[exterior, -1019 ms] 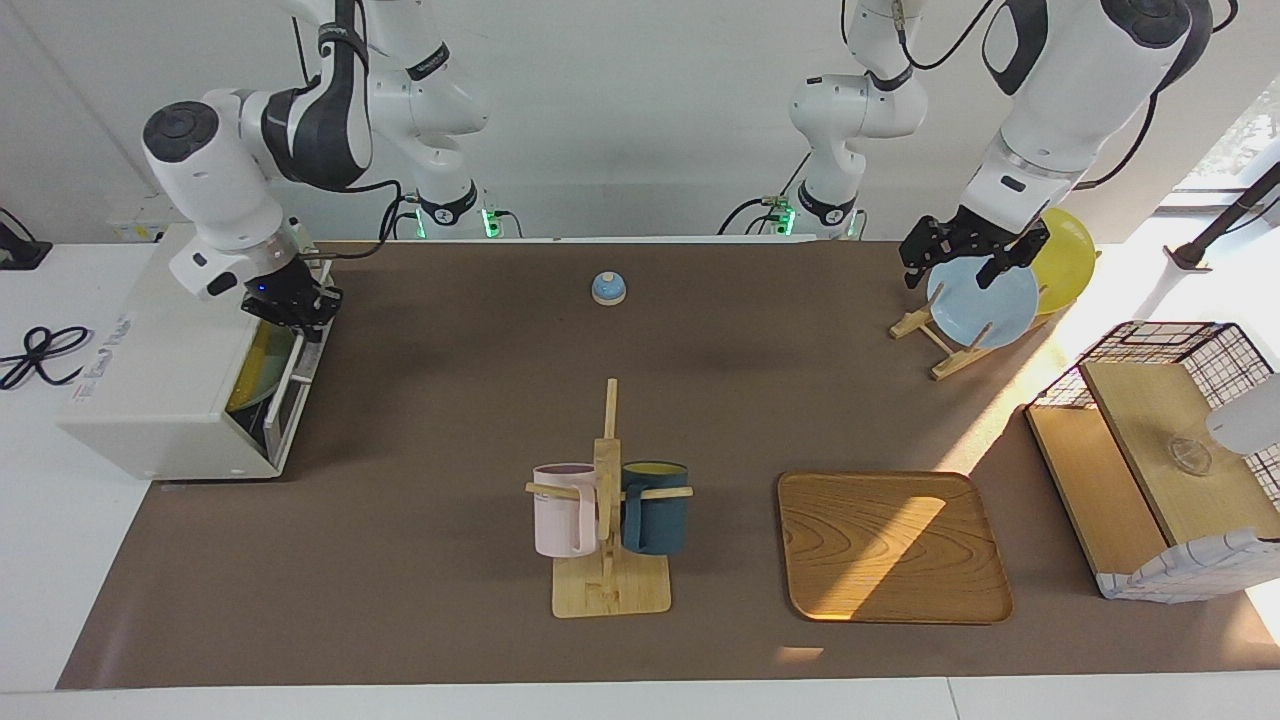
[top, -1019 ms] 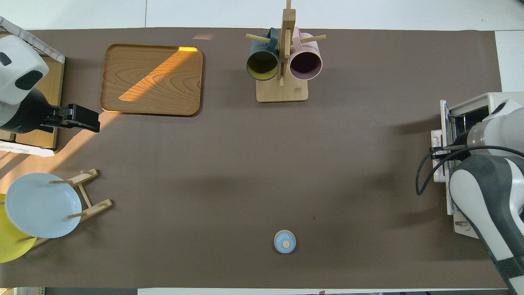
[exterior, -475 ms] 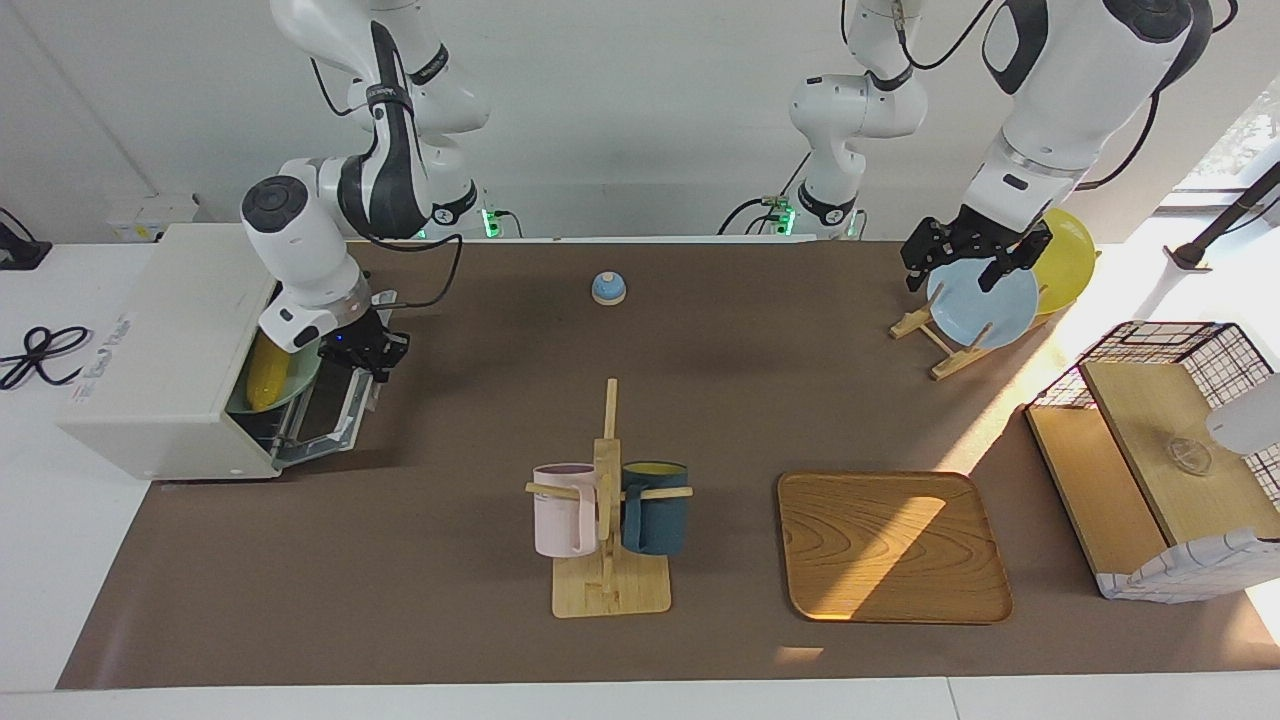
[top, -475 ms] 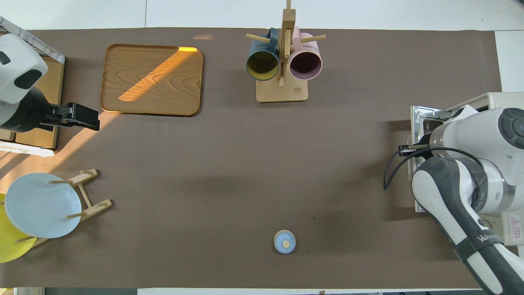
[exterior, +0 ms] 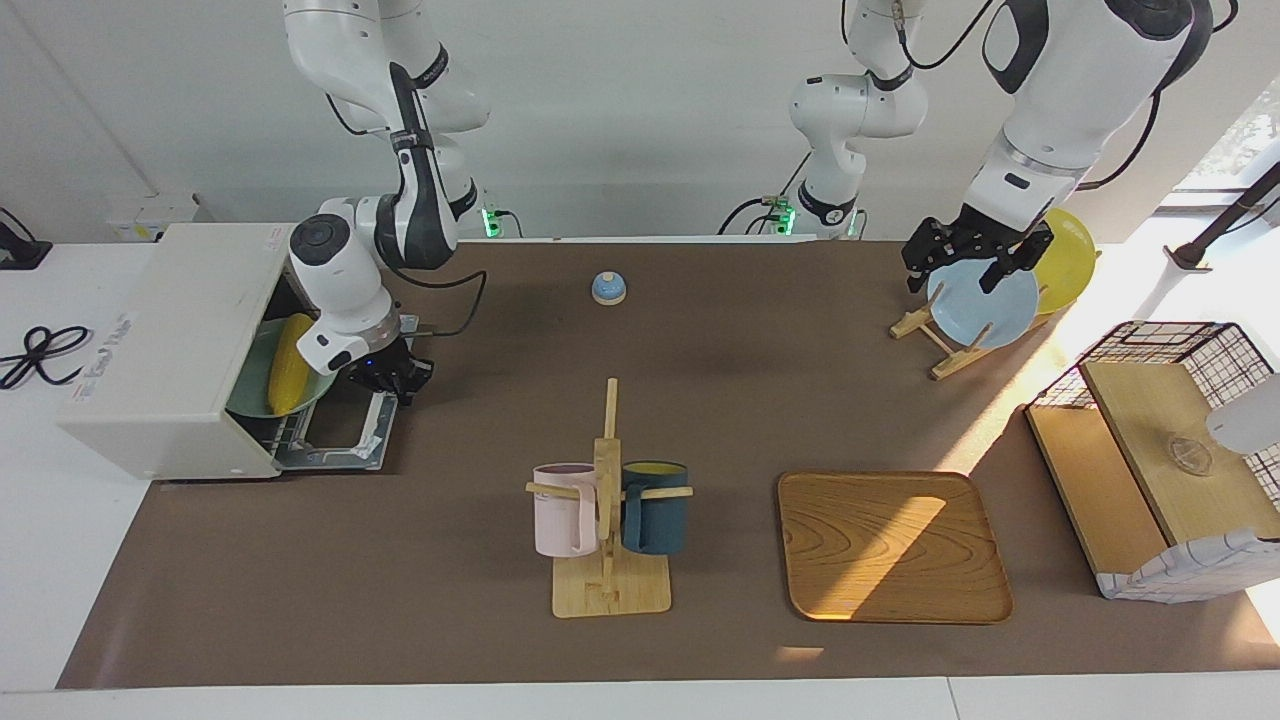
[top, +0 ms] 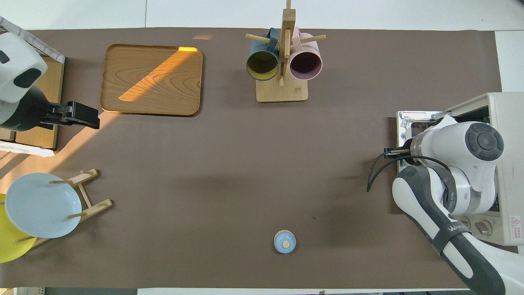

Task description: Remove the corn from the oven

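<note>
A: Now, item one, the oven (exterior: 170, 345); door (exterior: 345, 432) lies flat in front of it, where a second ago it stood nearly shut; status?

B: Open; the right gripper (exterior: 392, 378) is shut on the door's handle at the door's outer edge, having drawn it down from beside the oven's top front edge; the arm has swung out in front of the oven with it.

A: Item two, the corn (exterior: 286, 362)?

B: Inside the oven, lying on a green plate (exterior: 252, 393) on the rack; a second ago only a yellow gleam showed through the glass; now the whole cob is bare to a reach.

A: Item three, the left gripper (exterior: 975, 256)?

B: Fingers spread, holding nothing; waits over the table between the tray and the plate rack (exterior: 940, 345), well apart from the oven; unmoved.

A: Meaning for the task?

B: Opening looks done; likely next, the right gripper lets go of the handle and goes in for the corn.
</note>
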Action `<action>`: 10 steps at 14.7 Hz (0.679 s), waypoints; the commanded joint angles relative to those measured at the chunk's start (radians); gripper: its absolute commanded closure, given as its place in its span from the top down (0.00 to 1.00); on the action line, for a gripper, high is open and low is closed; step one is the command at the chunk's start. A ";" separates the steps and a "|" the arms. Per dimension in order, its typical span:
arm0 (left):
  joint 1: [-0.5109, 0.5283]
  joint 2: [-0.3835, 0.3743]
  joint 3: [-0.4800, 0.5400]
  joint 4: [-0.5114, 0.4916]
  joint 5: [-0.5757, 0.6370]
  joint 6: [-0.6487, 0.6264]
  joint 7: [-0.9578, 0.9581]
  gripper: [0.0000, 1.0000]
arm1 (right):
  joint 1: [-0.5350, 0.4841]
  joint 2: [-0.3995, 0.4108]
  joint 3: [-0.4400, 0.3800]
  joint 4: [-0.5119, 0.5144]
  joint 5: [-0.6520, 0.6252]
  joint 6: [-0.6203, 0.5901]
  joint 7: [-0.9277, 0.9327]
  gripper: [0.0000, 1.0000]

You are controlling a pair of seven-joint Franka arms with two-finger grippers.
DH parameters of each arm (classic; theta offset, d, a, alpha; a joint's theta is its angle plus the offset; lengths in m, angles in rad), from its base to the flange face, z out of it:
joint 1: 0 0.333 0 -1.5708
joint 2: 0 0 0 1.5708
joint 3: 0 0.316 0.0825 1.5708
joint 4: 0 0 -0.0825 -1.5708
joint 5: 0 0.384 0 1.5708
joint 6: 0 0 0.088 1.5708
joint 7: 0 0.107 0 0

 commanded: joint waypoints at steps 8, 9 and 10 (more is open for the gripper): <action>-0.005 -0.013 -0.003 -0.012 0.013 0.028 -0.006 1.00 | 0.070 0.029 -0.017 0.285 0.034 -0.309 0.112 0.00; -0.005 -0.013 -0.003 -0.012 0.013 0.028 -0.006 1.00 | 0.054 0.016 -0.024 0.306 0.029 -0.374 0.113 0.26; -0.005 -0.013 -0.003 -0.012 0.013 0.028 -0.006 1.00 | 0.031 0.004 -0.024 0.311 0.000 -0.418 0.119 0.46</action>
